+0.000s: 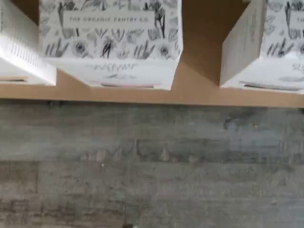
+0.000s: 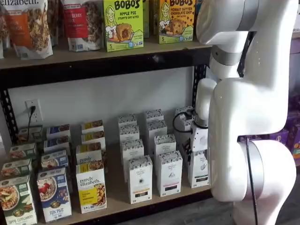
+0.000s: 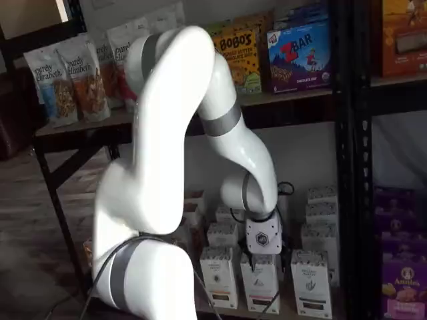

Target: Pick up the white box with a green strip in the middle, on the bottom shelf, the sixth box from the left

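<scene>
Looking down, the wrist view shows the white box (image 1: 111,42) on the bottom shelf (image 1: 190,92) (floral print on top). In both shelf views the arm is bent low over the front row, the gripper (image 3: 262,248) body seen, fingers spread open in the second.

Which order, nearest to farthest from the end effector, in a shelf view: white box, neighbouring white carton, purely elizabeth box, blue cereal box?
1. Neighbouring white carton: directly under the end effector.
2. White box: next to the right, at the right end of the front row.
3. Purely elizabeth box: mid-row.
4. Blue cereal box: farther left.
</scene>
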`<state>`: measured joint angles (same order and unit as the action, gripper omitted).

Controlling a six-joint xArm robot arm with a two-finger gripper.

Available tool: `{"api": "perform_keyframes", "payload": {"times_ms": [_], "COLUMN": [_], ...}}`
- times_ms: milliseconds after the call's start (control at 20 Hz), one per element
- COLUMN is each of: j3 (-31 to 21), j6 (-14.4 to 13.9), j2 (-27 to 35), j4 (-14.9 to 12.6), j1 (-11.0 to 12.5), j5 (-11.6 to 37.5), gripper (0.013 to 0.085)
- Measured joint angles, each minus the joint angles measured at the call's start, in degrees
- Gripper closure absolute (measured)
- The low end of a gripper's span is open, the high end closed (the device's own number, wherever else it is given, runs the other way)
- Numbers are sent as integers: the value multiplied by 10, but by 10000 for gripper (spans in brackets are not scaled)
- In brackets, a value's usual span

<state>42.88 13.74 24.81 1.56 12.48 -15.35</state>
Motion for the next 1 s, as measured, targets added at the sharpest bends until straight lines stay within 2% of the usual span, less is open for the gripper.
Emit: {"api": "perform_keyframes", "payload": {"times_ms": [100, 150, 300, 400, 600, 850, 1000], "j3": [21, 32, 76, 106, 160, 223, 257], "j6": [13, 9, -21, -30, -11, -5, 12], "j2": [21, 31, 65, 89, 127, 166, 188], "j4": [11, 5, -38, -52, -41, -46, -34], "j1": [2, 5, 15, 21, 28, 39, 45], "j5": [2, 0, -16, -20, -27, -49, -55], "gripper": [130, 130, 130, 130, 130, 130, 130]}}
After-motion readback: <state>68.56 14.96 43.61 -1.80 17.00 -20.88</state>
